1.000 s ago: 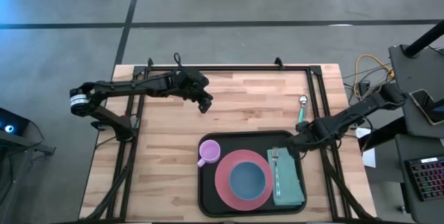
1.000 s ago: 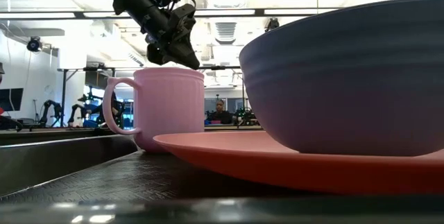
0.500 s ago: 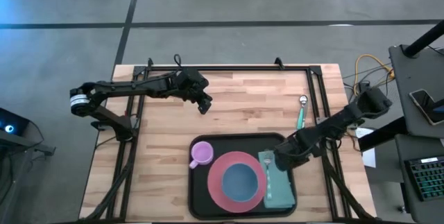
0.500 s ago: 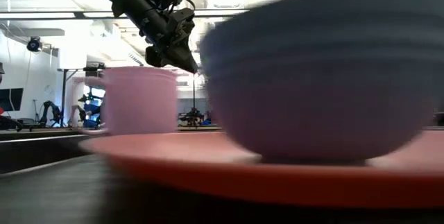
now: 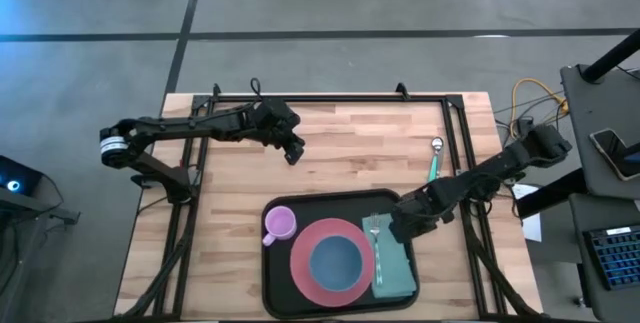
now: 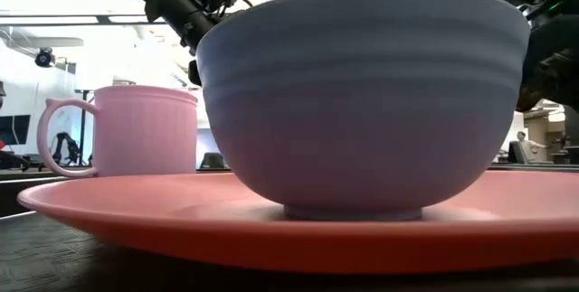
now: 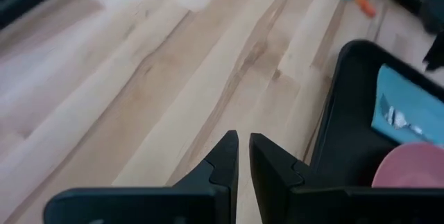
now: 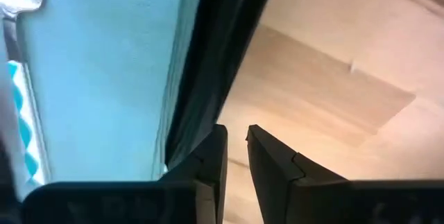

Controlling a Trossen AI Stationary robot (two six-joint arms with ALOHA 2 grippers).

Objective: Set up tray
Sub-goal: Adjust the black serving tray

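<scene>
The black tray (image 5: 268, 288) lies on the wooden surface (image 5: 350, 153), its right rim touching the right claw (image 5: 399, 231), whose fingers are nearly closed against that rim. Inward from this claw sit a teal napkin (image 5: 395, 268) with a fork (image 5: 377, 235), a pink plate (image 5: 300, 268) carrying a blue bowl (image 5: 334, 262), and a pink mug (image 5: 277, 226). A teal-handled spoon (image 5: 434, 163) lies behind it. The left claw (image 5: 292, 152) hovers almost closed, empty, well apart.

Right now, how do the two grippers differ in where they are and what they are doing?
The right gripper sits low at the right rim of the tray, its fingers nearly closed at the rim; the left gripper hangs apart over bare wood table, beyond the tray, touching nothing. The right arm reaches in from the table's right edge, the left from its far left. Both are dark two-finger grippers with narrow gaps, and neither holds any loose item.
</scene>
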